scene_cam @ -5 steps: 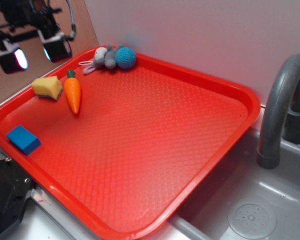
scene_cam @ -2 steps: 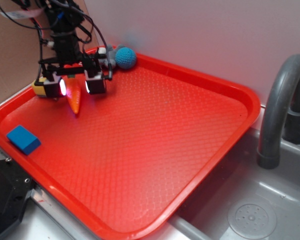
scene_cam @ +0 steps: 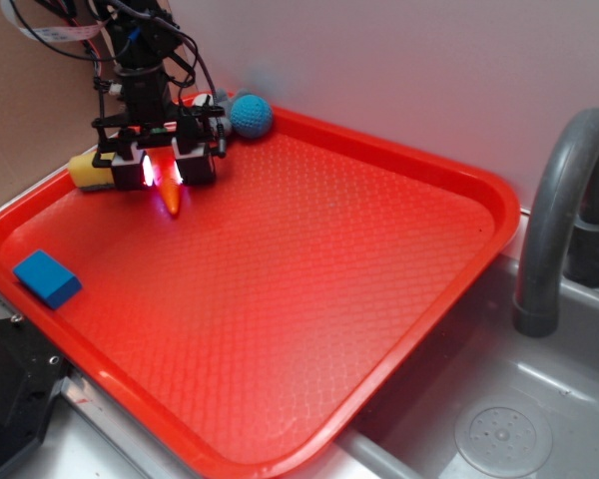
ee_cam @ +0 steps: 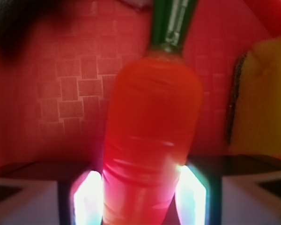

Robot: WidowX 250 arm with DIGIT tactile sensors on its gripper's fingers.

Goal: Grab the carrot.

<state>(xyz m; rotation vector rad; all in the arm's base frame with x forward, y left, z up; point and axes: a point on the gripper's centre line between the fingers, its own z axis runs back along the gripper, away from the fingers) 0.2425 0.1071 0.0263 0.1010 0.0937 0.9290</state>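
The orange carrot [ee_cam: 152,122] with its dark green stem cap fills the wrist view, lying lengthwise between the two glowing pads [ee_cam: 91,199]. Both pads press against its middle. From outside, my gripper [scene_cam: 163,172] stands at the far left of the red tray [scene_cam: 309,289], shut on the carrot [scene_cam: 173,202]. Only the carrot's pointed tip shows below the fingers. I cannot tell if the carrot rests on the tray or hangs just above it.
A yellow sponge wedge [scene_cam: 85,170] lies just left of the gripper, close to the carrot [ee_cam: 264,93]. A teal crochet ball [scene_cam: 251,115] sits behind at the tray's rim. A blue block [scene_cam: 46,278] lies front left. A grey faucet [scene_cam: 564,210] and sink drain [scene_cam: 502,436] are right.
The gripper came down from the upper left onto the carrot, and its fingers closed from wide apart to pressing on it. The carrot's tip shifted slightly right.
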